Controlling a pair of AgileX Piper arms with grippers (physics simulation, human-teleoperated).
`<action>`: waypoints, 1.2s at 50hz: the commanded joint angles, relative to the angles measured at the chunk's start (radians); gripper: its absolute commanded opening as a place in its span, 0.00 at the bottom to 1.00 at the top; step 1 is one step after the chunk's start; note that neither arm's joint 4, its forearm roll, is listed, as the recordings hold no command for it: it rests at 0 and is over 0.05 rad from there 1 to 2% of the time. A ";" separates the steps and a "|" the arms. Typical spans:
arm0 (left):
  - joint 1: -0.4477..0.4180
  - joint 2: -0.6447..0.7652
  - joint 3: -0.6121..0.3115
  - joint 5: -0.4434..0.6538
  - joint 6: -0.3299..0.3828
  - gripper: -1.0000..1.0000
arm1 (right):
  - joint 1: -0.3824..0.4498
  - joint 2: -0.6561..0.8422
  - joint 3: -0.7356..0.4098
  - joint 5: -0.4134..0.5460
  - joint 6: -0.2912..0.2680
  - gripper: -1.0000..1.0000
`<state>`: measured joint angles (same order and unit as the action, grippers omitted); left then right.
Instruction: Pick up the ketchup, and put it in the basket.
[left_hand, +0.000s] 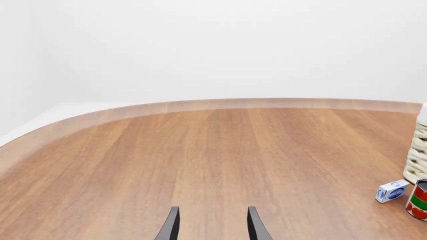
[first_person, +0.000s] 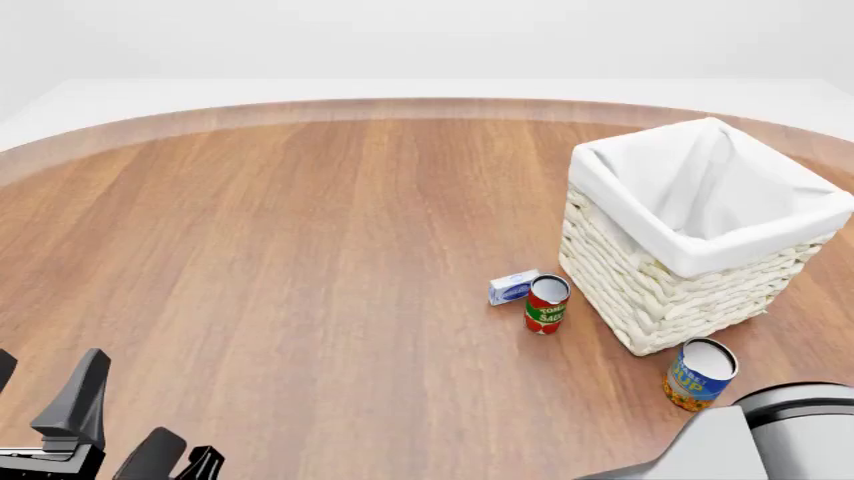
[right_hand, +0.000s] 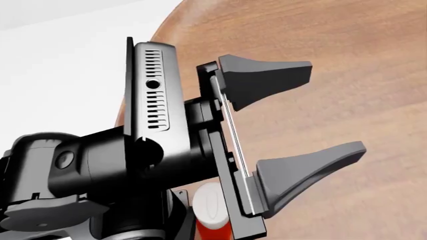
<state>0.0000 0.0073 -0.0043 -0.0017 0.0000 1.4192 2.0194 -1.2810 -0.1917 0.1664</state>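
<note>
right gripper (right_hand: 337, 107) jaws apart, empty | left gripper (left_hand: 212, 224) apart | risk: ketchup bottle (right_hand: 212, 212) hidden behind right arm, gets toppled

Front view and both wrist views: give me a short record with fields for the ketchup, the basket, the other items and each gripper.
ketchup: red plastic bottle with white cap, seen only in the right wrist view, behind the gripper's body, not gripped
basket: square cream wicker basket with white liner, no bottle visible inside
near basket: red-and-green can, small blue-and-white box, blue-and-orange can
left gripper: open, empty
right gripper: open, empty
</note>
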 joint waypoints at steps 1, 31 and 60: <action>0.000 0.000 0.000 0.000 0.000 1.00 | 0.004 0.014 0.010 0.006 0.019 0.00; 0.000 0.000 0.000 0.000 0.000 1.00 | -0.015 -0.020 0.034 0.002 0.023 0.00; 0.000 0.000 0.000 0.000 0.000 1.00 | -0.085 -0.083 0.103 -0.040 0.058 0.00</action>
<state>0.0000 0.0073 -0.0043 -0.0017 0.0000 1.3572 1.9595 -1.1955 -0.2185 0.2001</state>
